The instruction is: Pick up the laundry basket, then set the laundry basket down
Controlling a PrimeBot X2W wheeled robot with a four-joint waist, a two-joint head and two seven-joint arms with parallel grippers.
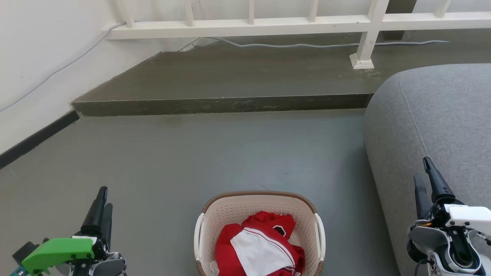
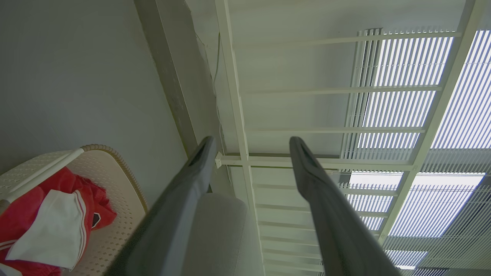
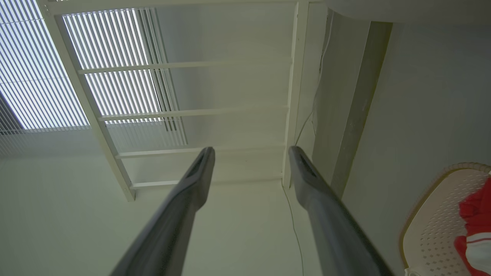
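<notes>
Sitting on the grey floor (image 1: 191, 153) beside the sofa (image 1: 441, 115), the laundry basket (image 1: 245, 209) holds red and white clothing (image 1: 261, 241). Your left claw (image 1: 104, 199) and right claw (image 1: 421, 170) flank it without touching, fingers spread wide, gripping nothing.

Left wrist view. We note the left gripper (image 2: 251, 141) with both dark fingers spread wide and nothing between them. At lower left we see the basket (image 2: 119, 226): cream, perforated, with a brown rim and one white handle (image 2: 42, 174). A red and white garment (image 2: 57, 214) lies bunched inside it. The basket stands on grey floor (image 2: 76, 76). Past the fingertips we log a dark step edge (image 2: 168, 88), a white railing (image 2: 236, 96) and slatted blinds (image 2: 422, 99). A pale grey sofa (image 2: 218, 234) shows in the gap between the fingers.
</notes>
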